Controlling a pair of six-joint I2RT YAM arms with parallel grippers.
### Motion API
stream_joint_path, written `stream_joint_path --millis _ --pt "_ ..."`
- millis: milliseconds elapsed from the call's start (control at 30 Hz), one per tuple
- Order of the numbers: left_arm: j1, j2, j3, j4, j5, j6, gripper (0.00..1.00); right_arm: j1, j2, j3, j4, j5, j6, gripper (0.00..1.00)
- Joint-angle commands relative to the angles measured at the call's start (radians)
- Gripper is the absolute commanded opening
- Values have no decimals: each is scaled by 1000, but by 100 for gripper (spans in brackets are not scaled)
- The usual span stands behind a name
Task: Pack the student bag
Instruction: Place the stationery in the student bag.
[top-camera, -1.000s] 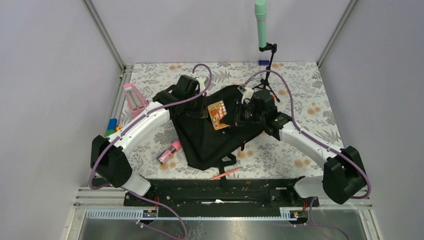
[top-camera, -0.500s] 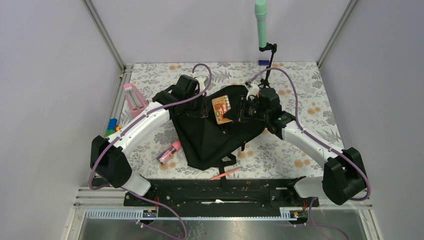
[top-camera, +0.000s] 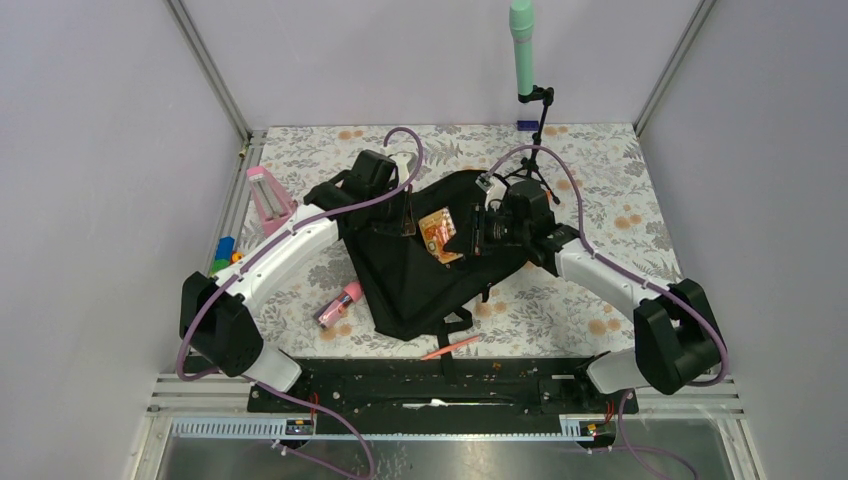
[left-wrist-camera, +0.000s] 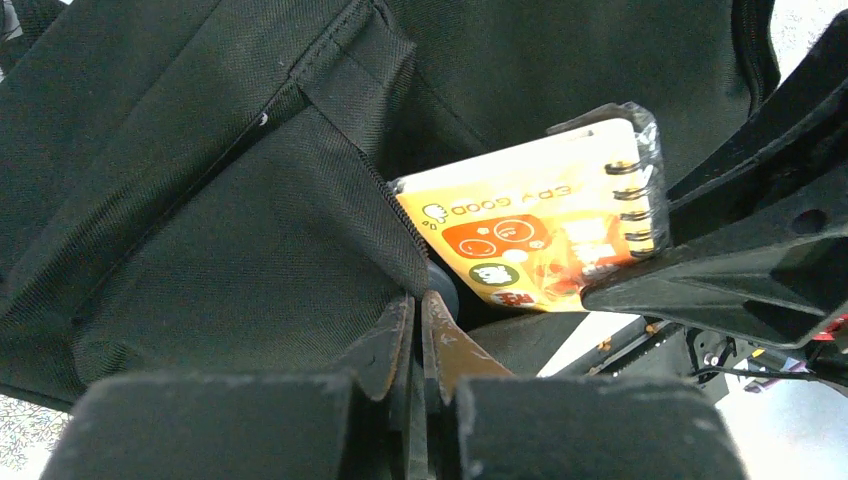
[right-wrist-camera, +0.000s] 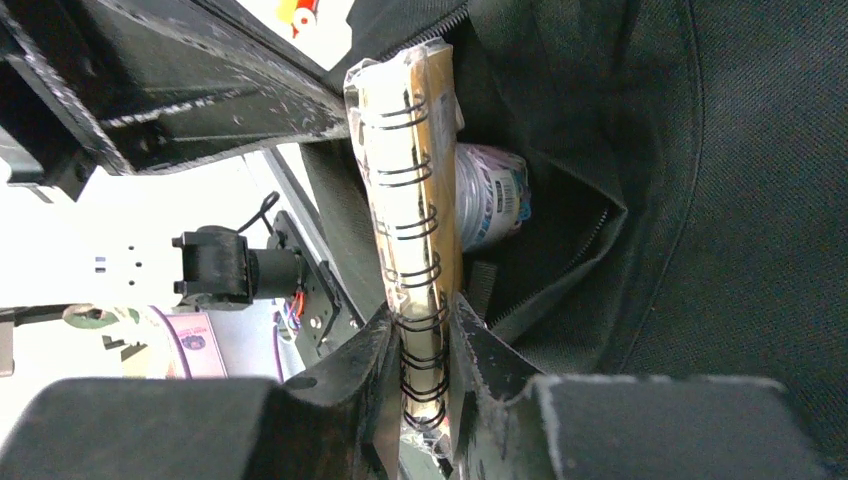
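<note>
Student bag (top-camera: 420, 275): limp black fabric sagging around both jaws; probably light and floppy, best held at the stitched zipper edge.
Left gripper (left-wrist-camera: 414, 305): pressed together, pinching that edge.
Right gripper (right-wrist-camera: 422, 335): clamping the notebook (right-wrist-camera: 405, 160) by its spiral spine, far end entering the opening ahead.

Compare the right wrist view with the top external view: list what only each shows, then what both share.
Only the right wrist view: a labelled cylinder inside the student bag, and the right gripper pinching the notebook by its spiral binding.
Only the top external view: a pink stand, a pink tube, an orange pen and a green cylinder on a tripod.
Both: the black bag, the orange notebook and the right gripper holding it.
</note>
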Motion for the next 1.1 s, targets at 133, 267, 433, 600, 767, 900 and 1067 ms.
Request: stream_joint_path --millis 133,267,433,600,767,900,1067 --pt "14 -49 13 93 -9 8 0 -4 47 47 -168 -145 -106 0" --pt "15 -47 12 93 -4 8 0 -4 77 60 -150 -187 -100 0" --pt "16 -42 11 94 4 8 0 -3 119 75 -47 -267 -41 0" --pt "17 -40 13 94 19 5 0 9 166 101 -36 -284 -31 0" --pt "17 -40 11 97 29 2 0 50 225 139 -83 -207 -72 0" --pt "17 -39 9 102 45 -4 0 86 262 164 -102 -104 -98 0" --pt "17 -48 4 102 37 4 0 97 270 167 -122 42 -117 22"
